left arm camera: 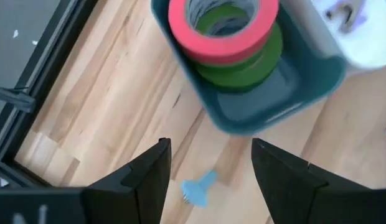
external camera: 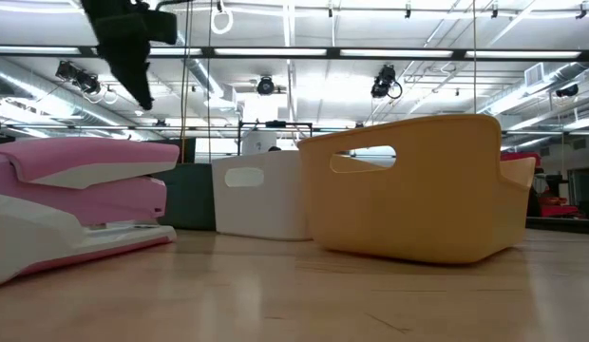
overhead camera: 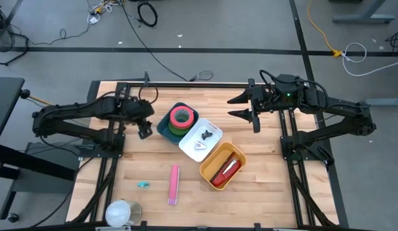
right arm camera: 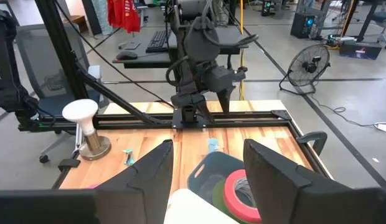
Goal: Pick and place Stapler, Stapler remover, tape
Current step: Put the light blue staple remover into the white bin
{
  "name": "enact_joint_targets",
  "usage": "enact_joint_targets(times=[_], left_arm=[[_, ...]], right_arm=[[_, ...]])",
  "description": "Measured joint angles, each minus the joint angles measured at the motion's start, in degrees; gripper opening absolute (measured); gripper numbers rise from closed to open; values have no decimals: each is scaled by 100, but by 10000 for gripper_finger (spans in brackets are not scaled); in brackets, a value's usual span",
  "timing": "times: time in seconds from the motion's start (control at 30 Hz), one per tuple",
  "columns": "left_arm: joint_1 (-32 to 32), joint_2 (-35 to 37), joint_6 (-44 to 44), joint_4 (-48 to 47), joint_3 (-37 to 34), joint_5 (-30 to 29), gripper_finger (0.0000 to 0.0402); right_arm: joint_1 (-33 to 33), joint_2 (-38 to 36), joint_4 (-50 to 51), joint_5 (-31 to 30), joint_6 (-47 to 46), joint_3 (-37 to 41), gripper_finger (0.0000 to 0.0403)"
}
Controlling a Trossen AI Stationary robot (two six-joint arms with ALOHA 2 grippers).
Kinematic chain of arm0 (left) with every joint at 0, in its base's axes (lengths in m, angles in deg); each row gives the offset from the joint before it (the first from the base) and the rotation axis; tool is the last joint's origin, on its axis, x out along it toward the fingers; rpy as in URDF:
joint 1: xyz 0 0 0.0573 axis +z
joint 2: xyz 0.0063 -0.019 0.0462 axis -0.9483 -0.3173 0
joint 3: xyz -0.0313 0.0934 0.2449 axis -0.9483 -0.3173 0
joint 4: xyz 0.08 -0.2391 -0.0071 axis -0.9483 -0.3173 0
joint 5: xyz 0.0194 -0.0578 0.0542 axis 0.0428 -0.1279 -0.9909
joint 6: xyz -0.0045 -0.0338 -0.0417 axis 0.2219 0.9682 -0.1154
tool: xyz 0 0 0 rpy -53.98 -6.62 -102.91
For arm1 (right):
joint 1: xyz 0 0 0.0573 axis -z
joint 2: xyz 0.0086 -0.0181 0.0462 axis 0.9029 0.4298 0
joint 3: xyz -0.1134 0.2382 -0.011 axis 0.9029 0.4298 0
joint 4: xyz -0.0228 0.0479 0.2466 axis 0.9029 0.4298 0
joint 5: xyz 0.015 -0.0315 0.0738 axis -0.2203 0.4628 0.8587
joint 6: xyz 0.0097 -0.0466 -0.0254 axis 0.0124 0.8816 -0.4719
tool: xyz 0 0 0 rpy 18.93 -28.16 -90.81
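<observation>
Stapler: pink, lying flat on the bare wood table, near the front edge, well apart from both grippers. In the low view it fills the left foreground.

Bins sit in a diagonal row mid-table, touching each other:
- yellow bin holds a red item, can't tell what it is
- white bin holds a small dark tool plus a pale one, probably the stapler remover
- teal bin holds tape, a red roll stacked on a green roll

Left gripper hovers just beside the teal bin, on the side away from the white bin; fingers parted, nothing between them. Left wrist view looks down on the tape rolls.

Right gripper hangs over the back right of the table, near the white bin; fingers spread, empty.

Small stuff: white-topped lamp at the front left corner, tiny teal piece left of the stapler.
</observation>
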Motion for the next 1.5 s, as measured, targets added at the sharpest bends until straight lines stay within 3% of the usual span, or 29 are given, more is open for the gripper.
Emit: enact_joint_targets(times=[0.13,0.3,0.57,0.77,1.07,1.5], left_arm=[[-1,102,-372,-5,-343,249,224],[-4,84,-1430,-19,-691,977,225],[5,82,-2717,-81,-932,961,227],[150,82,-2767,-277,-1092,1086,262],[339,82,-2764,-262,-1098,706,333],[547,-507,-2894,16,-1098,793,342]], right_arm=[[0,0,0,0,0,0,194],[0,0,0,-1,2,1,194],[-2,0,-1,0,-34,0,194],[0,0,0,0,-39,0,194],[-2,0,-2,0,-33,0,194],[-38,-27,177,-2,432,2,194]])
